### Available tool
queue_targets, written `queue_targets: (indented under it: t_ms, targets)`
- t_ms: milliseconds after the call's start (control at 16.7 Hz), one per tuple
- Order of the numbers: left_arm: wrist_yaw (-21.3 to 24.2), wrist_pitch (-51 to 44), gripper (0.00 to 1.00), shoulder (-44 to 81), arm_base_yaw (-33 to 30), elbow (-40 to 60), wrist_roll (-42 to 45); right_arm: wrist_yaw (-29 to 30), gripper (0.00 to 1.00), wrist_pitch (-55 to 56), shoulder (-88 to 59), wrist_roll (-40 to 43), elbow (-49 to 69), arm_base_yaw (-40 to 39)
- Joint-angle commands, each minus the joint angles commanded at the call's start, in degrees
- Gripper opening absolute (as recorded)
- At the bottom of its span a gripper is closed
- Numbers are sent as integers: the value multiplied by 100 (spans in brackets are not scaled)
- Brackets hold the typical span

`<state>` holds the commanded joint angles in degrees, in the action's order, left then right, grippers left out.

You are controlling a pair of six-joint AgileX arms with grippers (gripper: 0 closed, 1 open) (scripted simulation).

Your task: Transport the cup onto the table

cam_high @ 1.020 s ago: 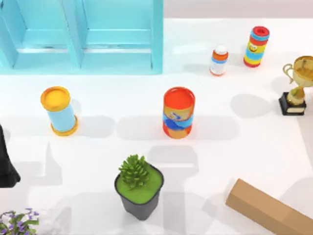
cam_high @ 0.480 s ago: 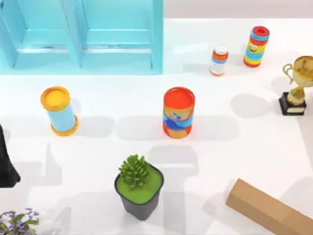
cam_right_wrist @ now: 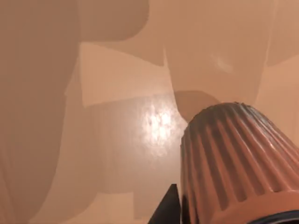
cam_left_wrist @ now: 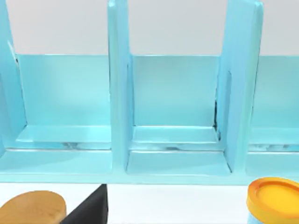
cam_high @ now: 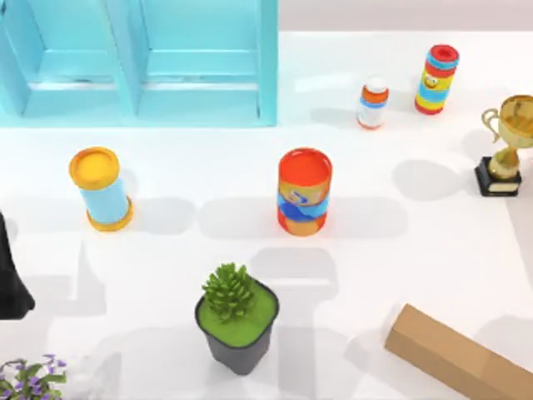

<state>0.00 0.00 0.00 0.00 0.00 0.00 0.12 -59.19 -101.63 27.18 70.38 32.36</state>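
Right gripper (cam_right_wrist: 169,211) appears in the right wrist view as a dark wedge just beside the cup (cam_right_wrist: 236,163); whether it is clamped on the cup cannot be told; the cup, reddish-brown and ribbed, looms close to that camera over a glossy, shadowed surface, and whether it touches that surface cannot be told; the left gripper (cam_left_wrist: 88,212) faces the turquoise cabinet (cam_left_wrist: 175,116), its state likewise impossible to tell, with the left arm (cam_high: 10,279) parked at the table's (cam_high: 208,167) 9 o'clock edge; in the top view the orange-red-and-blue cylinder (cam_high: 304,192) stands near the middle; from it, the plant pot (cam_high: 237,321) stands at 7 o'clock, the yellow-lidded blue cylinder (cam_high: 100,187) at 9 o'clock, the gold trophy (cam_high: 505,146) at 3 o'clock, a small bottle (cam_high: 373,102) at 1 o'clock, a cardboard box (cam_high: 458,358) at 4 o'clock, and purple flowers (cam_high: 29,379) at 8 o'clock.
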Motion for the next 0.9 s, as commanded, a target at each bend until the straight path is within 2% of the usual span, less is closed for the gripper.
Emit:
queue_targets:
  t_ms: [180, 600, 900]
  targets:
    - [0, 0, 100, 0, 0, 0, 0, -25, 0, -530, 419, -429, 210, -313]
    - [0, 0, 100, 0, 0, 0, 0, -38, 0, -1518, 852, -1257, 742, -1631]
    - [0, 0, 100, 0, 0, 0, 0, -20, 0, -1611, 870, -1331, 773, -1777]
